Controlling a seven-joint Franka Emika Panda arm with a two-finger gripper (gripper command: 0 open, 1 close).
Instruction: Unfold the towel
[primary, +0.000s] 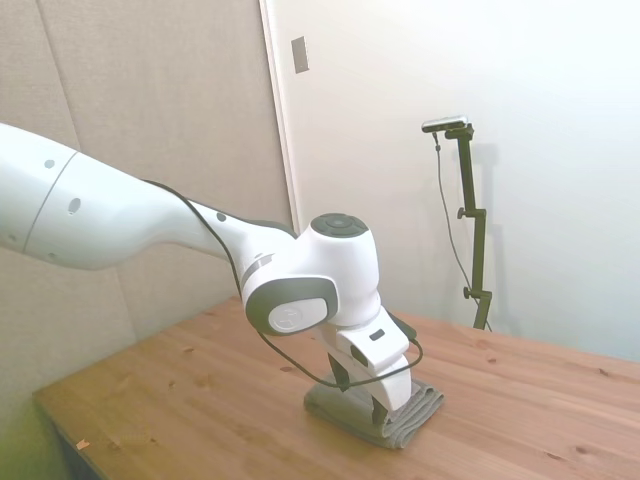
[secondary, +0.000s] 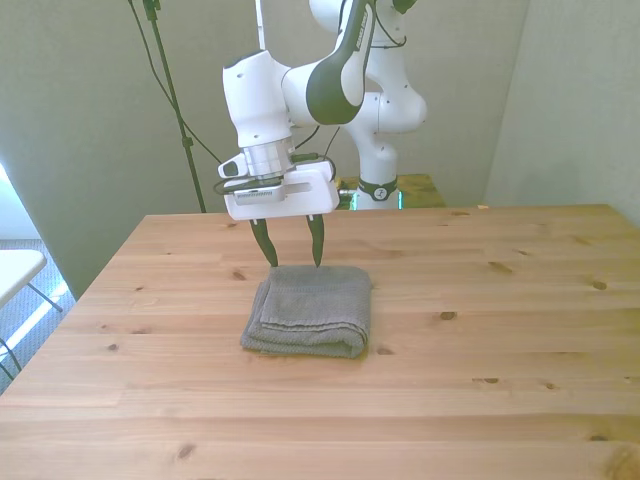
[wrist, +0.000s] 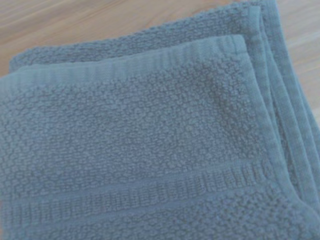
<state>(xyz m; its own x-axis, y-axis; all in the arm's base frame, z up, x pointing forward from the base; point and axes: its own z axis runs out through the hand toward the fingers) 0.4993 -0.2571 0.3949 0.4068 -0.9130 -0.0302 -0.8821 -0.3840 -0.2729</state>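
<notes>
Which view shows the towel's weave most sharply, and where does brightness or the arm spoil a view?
Wrist view: the towel fills the frame, loops crisp. Side view: pale and washed out, the gripper covering part of the cloth. Front view: evenly lit, with bright glare at its left edge.

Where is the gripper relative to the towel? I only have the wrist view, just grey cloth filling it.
Observer: In the front view the gripper sits over the far edge of the towel, fingertips above the cloth, in from that edge.
Operator: Are the fingers open?
Observer: Yes, open, with a clear gap between the two dark fingers.
Operator: Is the towel folded flat or bunched?
Observer: Folded into a neat thick pad; the side view shows stacked layers at its near corner.
Operator: Anything else on the table?
Observer: Only the towel lies on the wooden table.
</notes>
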